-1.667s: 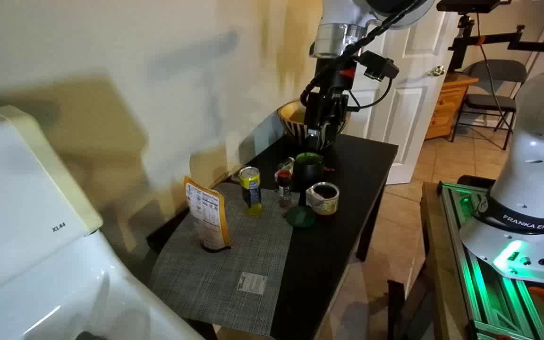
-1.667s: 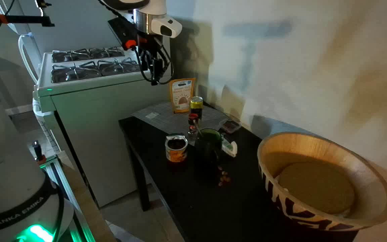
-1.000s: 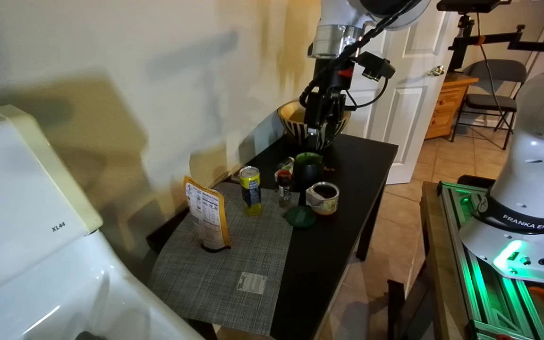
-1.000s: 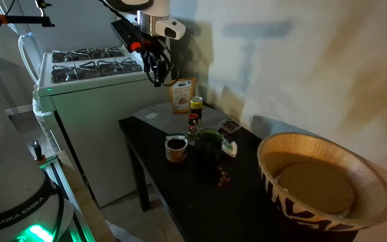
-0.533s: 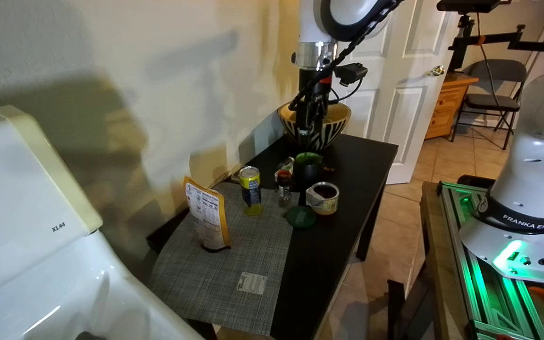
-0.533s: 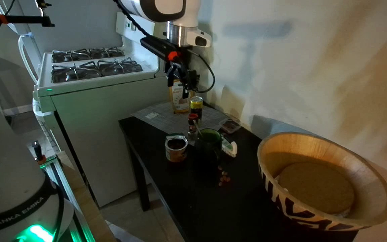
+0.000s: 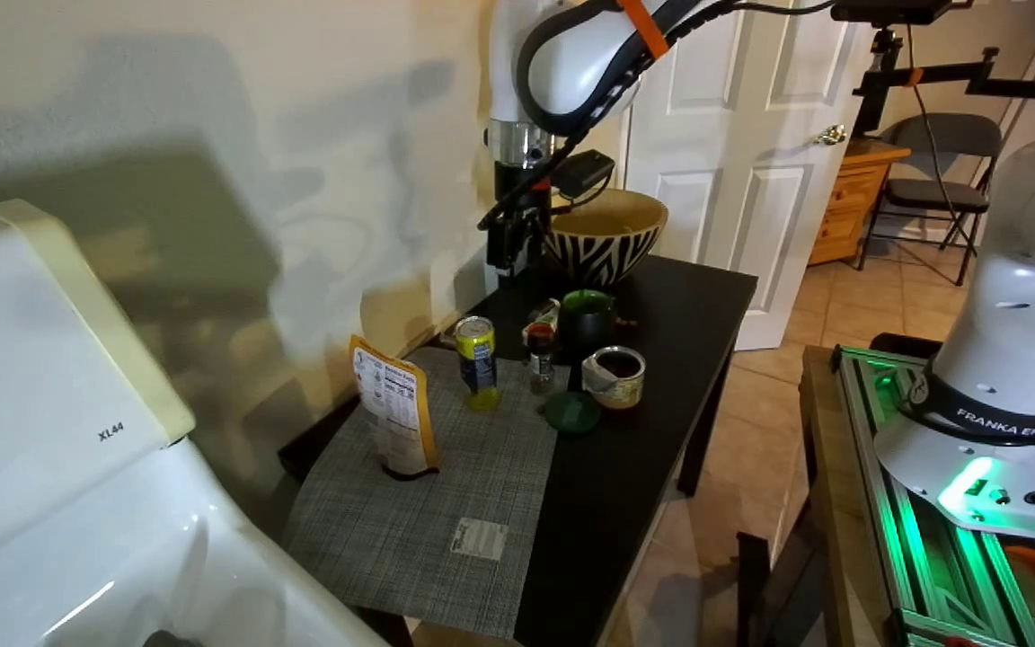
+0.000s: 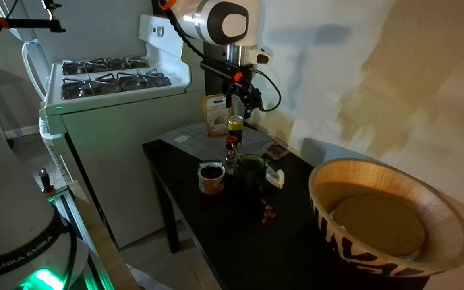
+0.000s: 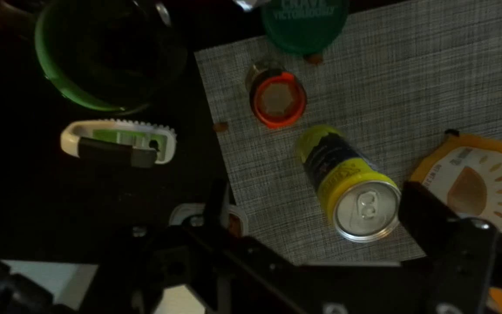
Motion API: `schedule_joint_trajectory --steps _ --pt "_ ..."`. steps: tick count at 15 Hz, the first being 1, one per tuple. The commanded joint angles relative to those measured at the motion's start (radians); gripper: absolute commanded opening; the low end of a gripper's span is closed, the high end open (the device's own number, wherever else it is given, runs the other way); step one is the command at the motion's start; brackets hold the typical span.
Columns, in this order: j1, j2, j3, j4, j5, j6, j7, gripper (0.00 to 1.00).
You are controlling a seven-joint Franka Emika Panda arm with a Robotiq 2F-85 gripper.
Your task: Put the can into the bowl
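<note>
yellow-and-navy can (image 9: 349,185) – upright, silver-topped – well apart from the striped, tan-rimmed bowl (image 7: 607,253), also upright.

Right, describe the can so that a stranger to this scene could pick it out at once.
Find the black table beside the white stove, then the grey mat on the end nearest that stove. The can stands upright there, between the orange-edged pouch and the small red-capped bottle. Unlike either, it has a silver pull-tab top over a yellow and dark-blue body.
</note>
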Motion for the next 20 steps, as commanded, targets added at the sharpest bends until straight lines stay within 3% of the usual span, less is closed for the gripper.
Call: schedule_joint_trajectory --steps 1,12,13,15,18,20 --pt "0.018 0.132 0.031 0.121 0.056 0.011 0.010 1.00" --pt "0.068 0.317 0.042 0.260 0.011 0.053 0.067 1.00" --pt "0.072 0.324 0.040 0.266 0.006 0.050 0.071 0.75" --pt "0.076 0.333 0.036 0.270 -0.004 0.047 0.078 0.66" --pt "0.077 0.329 0.028 0.265 -0.022 0.036 0.090 0.42" --pt "0.071 0.310 0.026 0.249 -0.023 0.029 0.088 0.38"
